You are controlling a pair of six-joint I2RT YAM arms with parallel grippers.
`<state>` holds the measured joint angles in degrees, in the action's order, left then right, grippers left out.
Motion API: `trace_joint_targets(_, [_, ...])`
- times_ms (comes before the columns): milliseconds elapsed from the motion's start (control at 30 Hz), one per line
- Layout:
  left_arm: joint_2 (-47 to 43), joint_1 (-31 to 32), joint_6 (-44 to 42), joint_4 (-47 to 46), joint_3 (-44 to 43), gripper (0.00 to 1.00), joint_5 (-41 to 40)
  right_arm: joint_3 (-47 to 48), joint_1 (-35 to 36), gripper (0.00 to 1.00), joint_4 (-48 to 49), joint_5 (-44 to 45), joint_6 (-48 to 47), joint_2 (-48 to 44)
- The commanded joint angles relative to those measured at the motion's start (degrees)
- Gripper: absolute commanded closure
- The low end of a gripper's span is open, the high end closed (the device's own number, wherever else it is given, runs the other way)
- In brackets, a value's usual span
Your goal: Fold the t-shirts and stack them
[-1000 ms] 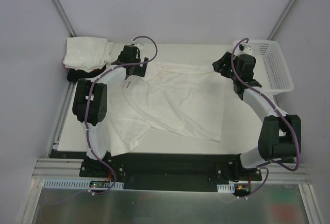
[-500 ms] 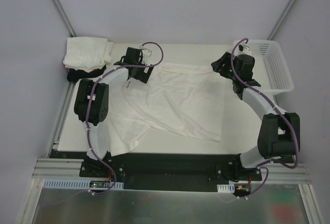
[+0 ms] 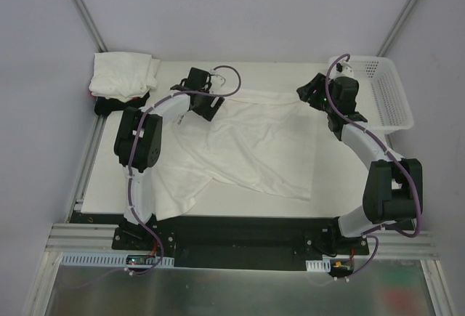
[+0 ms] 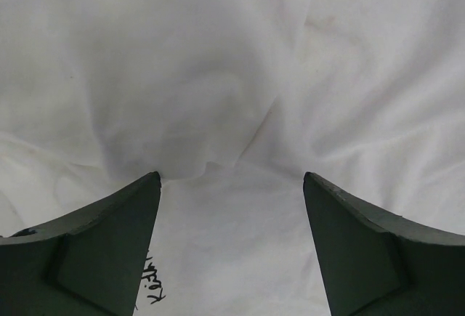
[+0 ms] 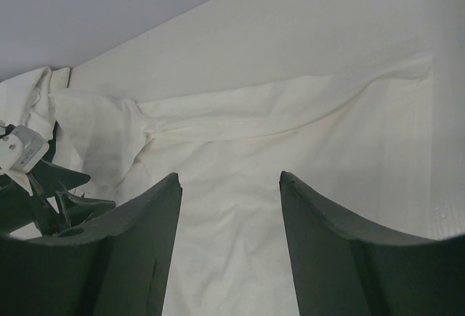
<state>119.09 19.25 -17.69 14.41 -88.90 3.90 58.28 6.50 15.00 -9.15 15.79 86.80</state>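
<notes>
- One white t-shirt (image 3: 254, 142) lies spread out and wrinkled across the middle of the tabletop (image 3: 327, 192), reaching from the far edge almost to the near one on the left side.
- Its lower left part is folded over itself and lies near the base of the left arm.
- At the far left corner sits a pile of white t-shirts (image 3: 123, 73), with a black shirt (image 3: 109, 104) showing under its near edge.
- The pile is apart from the spread shirt.
- The left tool (image 3: 203, 105) is over the far left part of the spread shirt, just beside the far hem.
- In the left wrist view, the left tool (image 4: 231, 178) has its jaws wide apart, with only creased white cloth beneath and nothing gripped between them.
- Some black handwriting (image 4: 152, 290) shows on the cloth by the left finger.
- The right tool (image 3: 309, 92) hangs over the far right corner of the spread shirt.
- In the right wrist view, the right tool (image 5: 231, 178) is partly open and holds nothing; the shirt's far edge lies flat below it.
- A white mesh basket (image 3: 392, 102) stands at the far right of the tabletop, just beside the right arm.
</notes>
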Motion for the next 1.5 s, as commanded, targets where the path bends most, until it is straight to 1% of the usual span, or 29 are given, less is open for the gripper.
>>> trace_joint_targets(0, [1.49,0.79,-1.64,2.28,-4.61,0.23,1.81,1.84,0.00,0.41,3.80,-0.78,0.29,-0.23])
trace_joint_targets(100, [2.99,0.97,-1.73,2.98,-6.63,0.27,1.37,1.84,0.00,0.42,3.80,-1.14,0.12,0.12])
trace_joint_targets(233, [4.22,1.06,-2.08,4.13,-8.91,0.40,1.55,1.84,-0.52,0.43,3.98,-1.05,0.03,0.29])
trace_joint_targets(267, [4.48,1.06,-2.08,4.39,-9.79,0.46,1.29,1.84,-0.35,0.43,3.98,-1.05,0.03,0.47])
trace_joint_targets(367, [5.27,1.14,-2.08,5.80,-11.73,0.55,1.02,1.75,-0.70,0.44,4.24,-1.05,-0.06,0.38])
trace_joint_targets(567, [8.08,1.15,-3.05,8.35,-15.77,0.55,-1.79,1.75,-1.67,0.44,4.59,-1.57,0.29,0.03])
trace_joint_targets(767, [10.72,1.15,-4.36,10.01,-18.85,0.51,-3.55,1.22,-2.46,0.44,4.59,-2.01,0.38,-2.07])
trace_joint_targets(833, [11.51,1.14,-5.07,10.81,-20.42,0.50,-6.18,0.96,-2.81,0.45,4.59,-2.10,0.38,-2.60])
trace_joint_targets(967, [12.57,1.15,-5.42,12.57,-21.22,0.51,-6.71,0.96,-3.25,0.44,4.86,-2.28,0.47,-2.96])
trace_joint_targets(1000, [12.66,1.15,-5.34,12.48,-21.31,0.54,-6.71,0.87,-3.25,0.44,5.03,-2.37,0.73,-2.96])
trace_joint_targets(1033, [12.83,1.15,-5.33,12.48,-21.40,0.60,-6.89,0.87,-3.34,0.45,5.03,-2.71,0.82,-2.96])
trace_joint_targets(1133, [12.92,1.15,-5.33,12.74,-21.66,0.70,-7.06,0.34,-3.78,0.45,5.30,-3.07,1.35,-3.31])
trace_joint_targets(1167, [12.92,1.15,-5.33,12.83,-21.66,0.78,-7.15,0.17,-3.86,0.45,5.47,-3.16,1.43,-3.40])
trace_joint_targets(1233, [13.01,1.15,-5.25,12.83,-21.84,0.87,-7.24,-0.18,-3.87,0.45,5.56,-2.98,1.35,-4.10])
trace_joint_targets(1267, [13.01,1.15,-5.16,12.83,-21.93,0.96,-7.24,-0.27,-4.04,0.45,5.65,-2.98,1.43,-4.36])
trace_joint_targets(1300, [13.01,1.15,-4.98,12.92,-22.01,1.00,-7.24,-0.27,-3.95,0.46,5.56,-2.98,1.35,-4.45])
trace_joint_targets(1467, [13.01,1.41,-4.46,12.83,-23.59,1.00,-8.03,-0.45,-3.95,0.46,5.74,-3.42,1.61,-4.63])
